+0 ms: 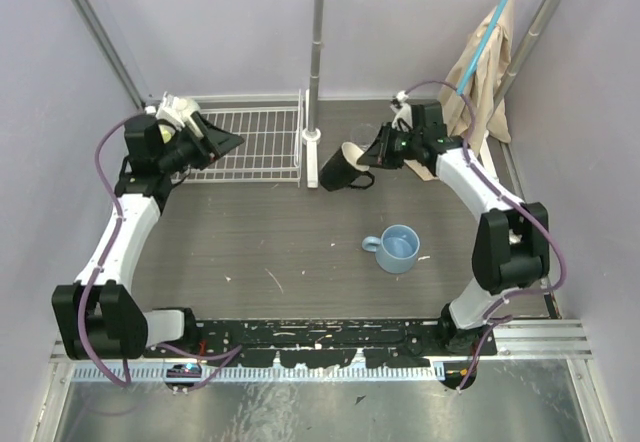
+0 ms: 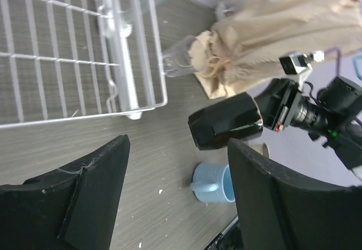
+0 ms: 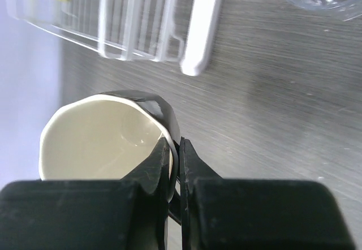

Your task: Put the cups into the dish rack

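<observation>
Right gripper [image 3: 174,148] pinches black mug [image 1: 342,170] by rim. Mug tipped, just right of rack [image 1: 262,142]. Left gripper [image 2: 178,145] open, holds nothing, over rack's left end. Best now: lift mug over rack wall, go slow, set inside, then let go. Blue mug [image 1: 398,247] waits on table.

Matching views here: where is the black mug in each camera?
Top external: black mug at centre, just right of the dish rack.
Left wrist: mug right of centre, below-right of the rack's corner.
Right wrist: mug at lower left, cream inside showing, right gripper pinching its rim.
Shared landmark: the dish rack's white corner nearest the mug, in all three views.
</observation>
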Robot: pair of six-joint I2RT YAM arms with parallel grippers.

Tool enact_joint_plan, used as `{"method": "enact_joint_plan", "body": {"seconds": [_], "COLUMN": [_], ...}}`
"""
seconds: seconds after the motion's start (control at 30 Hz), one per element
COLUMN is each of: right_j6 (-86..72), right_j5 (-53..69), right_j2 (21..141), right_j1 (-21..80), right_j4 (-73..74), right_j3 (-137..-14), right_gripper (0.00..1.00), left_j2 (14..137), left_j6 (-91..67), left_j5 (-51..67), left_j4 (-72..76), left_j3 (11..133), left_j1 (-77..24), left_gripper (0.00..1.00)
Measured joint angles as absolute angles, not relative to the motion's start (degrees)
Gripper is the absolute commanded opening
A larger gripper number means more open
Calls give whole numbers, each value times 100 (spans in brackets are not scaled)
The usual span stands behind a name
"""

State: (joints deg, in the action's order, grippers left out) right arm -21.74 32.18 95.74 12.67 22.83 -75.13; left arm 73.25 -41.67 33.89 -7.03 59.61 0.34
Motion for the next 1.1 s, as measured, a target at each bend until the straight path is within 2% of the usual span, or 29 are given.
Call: {"method": "enact_joint_plan", "body": {"seconds": [0.3,0.63,0.87,1.1], "right_j6": [-5693,-9279,-10401,-10549], "right_j5": [4257,4244,3955,3889], "right_j2": [8722,8768,8781,8847], "right_j1": [963,989,1173,1387], "right_j4": [-834,-4154,-5100,-5310], "right_j3": [-6128,-5295,-5144,-5144], "right_gripper": [1,1,1,1], "left_j2": [7043,7336,8051,8853], "left_j6": [-4206,-4407,-4569,-4759], "left_j5": [4351,4661,4661,4648], "left_j4": [902,2316,3074,3483], "left_j3": [5489,5122,5260,6173], "left_j1": [-340,-1564,-1931,-2443], "left_gripper": [79,78,80,80]}}
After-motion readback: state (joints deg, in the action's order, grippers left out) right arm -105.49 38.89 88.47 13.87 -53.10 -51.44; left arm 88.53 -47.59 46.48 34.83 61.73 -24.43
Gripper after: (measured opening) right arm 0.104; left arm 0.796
